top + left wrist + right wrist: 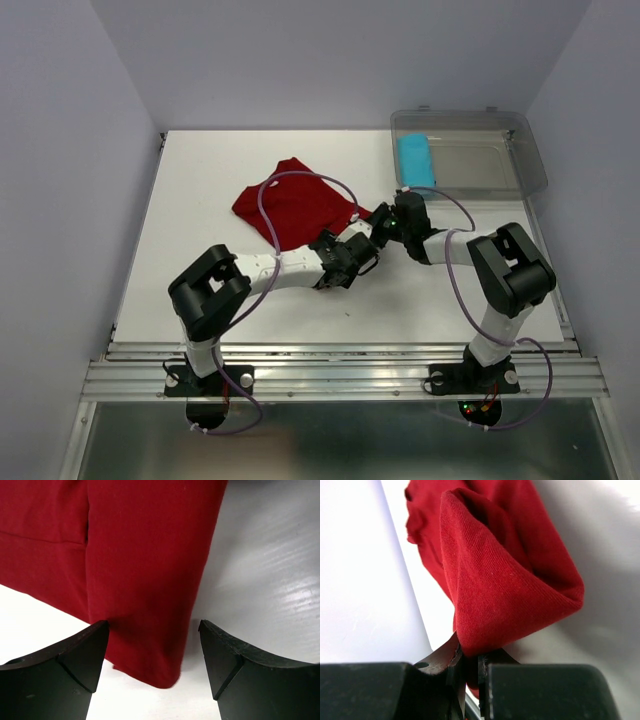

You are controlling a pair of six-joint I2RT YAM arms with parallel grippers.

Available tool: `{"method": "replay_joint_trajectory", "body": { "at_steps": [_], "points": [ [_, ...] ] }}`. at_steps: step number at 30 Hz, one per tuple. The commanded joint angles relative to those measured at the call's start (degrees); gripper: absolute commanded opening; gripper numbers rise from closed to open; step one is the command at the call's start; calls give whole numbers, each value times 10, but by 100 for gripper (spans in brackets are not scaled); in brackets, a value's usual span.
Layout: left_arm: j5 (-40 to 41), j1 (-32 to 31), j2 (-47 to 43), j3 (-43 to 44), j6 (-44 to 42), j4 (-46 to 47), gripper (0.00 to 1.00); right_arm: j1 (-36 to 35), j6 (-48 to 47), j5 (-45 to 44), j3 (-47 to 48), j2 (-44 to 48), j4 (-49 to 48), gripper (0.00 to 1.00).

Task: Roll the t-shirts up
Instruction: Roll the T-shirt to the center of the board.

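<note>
Container: a clear plastic bin [482,166] stands at the far right corner of the white table [200,210]. Inside it, at its left end, lies a cyan-blue t-shirt [415,159] as a compact roll, long side running front to back. The rest of the bin's floor shows through bare.

Dark red t-shirt [296,204]: lies on the table left of the bin and well apart from it, roughly mid-table toward the far side. It is mostly flat, and its near right corner points toward the two wrists.

Left gripper [352,254]: sits at the shirt's near edge. In the left wrist view its jaws are spread wide, with the black fingers [75,660] on either side of a narrow hanging tongue of the red cloth [145,555]. Neither finger touches the cloth, and white table shows on both sides.

Right gripper [377,222]: sits just beside the left one, at the shirt's near right corner. In the right wrist view its jaws are pressed nearly together [468,663], pinching a fold of the red fabric [505,590]. The fold bulges up from the grip as a rounded pocket. The rib of the knit is visible.
</note>
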State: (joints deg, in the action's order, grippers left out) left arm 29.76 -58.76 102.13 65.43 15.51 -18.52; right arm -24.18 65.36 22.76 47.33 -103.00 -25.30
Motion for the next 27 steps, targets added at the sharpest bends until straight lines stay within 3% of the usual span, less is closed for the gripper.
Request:
{"method": "replay_joint_trajectory", "body": {
  "at_steps": [1, 11, 15, 19, 25, 26, 27],
  "points": [
    [51, -3, 4, 31, 0, -5, 83, -2, -15, 6, 25, 39, 19, 1],
    [50, -2, 20, 39, -12, 4, 82, -2, -15, 8, 36, 36, 26, 1],
    [60, -3, 32, 44, -14, 2, 73, -2, -14, 6, 33, 37, 26, 1],
    [67, -2, 33, 47, -16, -5, 60, -2, -15, 4, 29, 36, 27, 1],
    [33, 0, 19, 46, -42, 2, 29, -2, -15, 2, 23, 34, 27, 2],
    [22, 2, 17, 46, -47, 3, 29, -2, -15, 2, 23, 34, 27, 2],
    [-5, 9, 10, 46, -50, 9, 19, -2, -16, 1, 22, 35, 28, 8]
  ]
}}
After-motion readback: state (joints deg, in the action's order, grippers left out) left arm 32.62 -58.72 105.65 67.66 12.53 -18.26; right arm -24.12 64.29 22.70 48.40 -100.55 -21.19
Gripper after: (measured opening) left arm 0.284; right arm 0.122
